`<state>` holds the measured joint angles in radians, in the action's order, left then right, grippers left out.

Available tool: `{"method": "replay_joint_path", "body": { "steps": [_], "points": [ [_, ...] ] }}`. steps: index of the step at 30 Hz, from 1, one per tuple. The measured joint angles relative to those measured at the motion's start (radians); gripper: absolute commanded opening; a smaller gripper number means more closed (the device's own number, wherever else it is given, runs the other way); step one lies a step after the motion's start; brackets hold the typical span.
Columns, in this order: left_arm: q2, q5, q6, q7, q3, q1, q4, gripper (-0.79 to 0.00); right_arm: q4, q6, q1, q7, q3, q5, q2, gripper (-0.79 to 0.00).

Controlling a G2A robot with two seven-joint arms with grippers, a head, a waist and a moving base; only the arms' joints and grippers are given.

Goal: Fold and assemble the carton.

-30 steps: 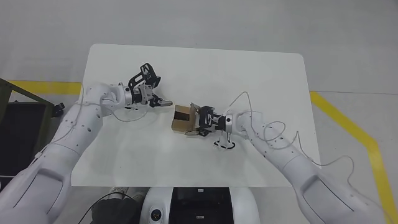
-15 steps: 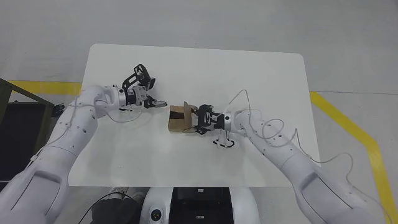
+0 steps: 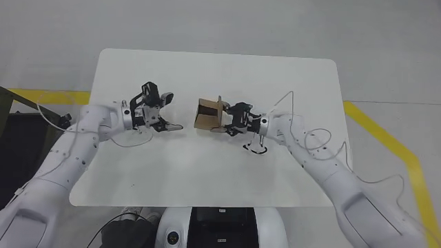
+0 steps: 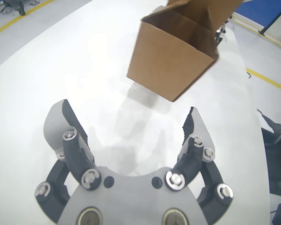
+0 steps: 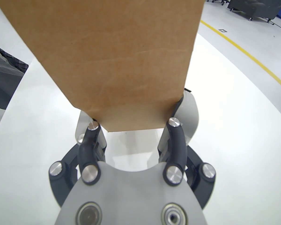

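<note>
The smooth, rounded white-shelled left arm (image 3: 76, 145) and matching right arm (image 3: 324, 172) carry thin loose cables, one a dark loop (image 3: 259, 151) by the right wrist. The left gripper (image 4: 128, 105) has a silver metal palm plate (image 4: 131, 195), black link bars (image 4: 75, 153) pinned with round silver screws (image 4: 90, 178), and curved silver fingers (image 4: 52, 127) lined with black ribbed pads (image 4: 71, 118). The right gripper (image 5: 134, 108) is built the same
</note>
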<state>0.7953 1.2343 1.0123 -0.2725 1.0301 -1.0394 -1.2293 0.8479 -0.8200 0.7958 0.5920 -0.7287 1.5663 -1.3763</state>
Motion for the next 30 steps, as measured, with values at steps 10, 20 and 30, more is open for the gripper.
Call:
{"method": "replay_joint_path", "body": {
  "steps": [10,20,30],
  "points": [
    [-0.072,0.276,0.000,-0.357,0.053,-0.093,-0.148,0.000,0.178,-0.030,0.063,-0.139,-0.082,-0.038,0.041,-0.468],
    [-0.038,0.247,-0.024,-0.294,-0.016,-0.027,-0.115,0.000,0.329,-0.059,0.132,-0.247,-0.116,-0.058,0.065,-0.453],
    [-0.007,0.264,0.000,-0.260,-0.090,0.019,-0.103,0.000,0.399,-0.053,0.175,-0.261,-0.143,-0.073,0.079,-0.449]
  ]
}}
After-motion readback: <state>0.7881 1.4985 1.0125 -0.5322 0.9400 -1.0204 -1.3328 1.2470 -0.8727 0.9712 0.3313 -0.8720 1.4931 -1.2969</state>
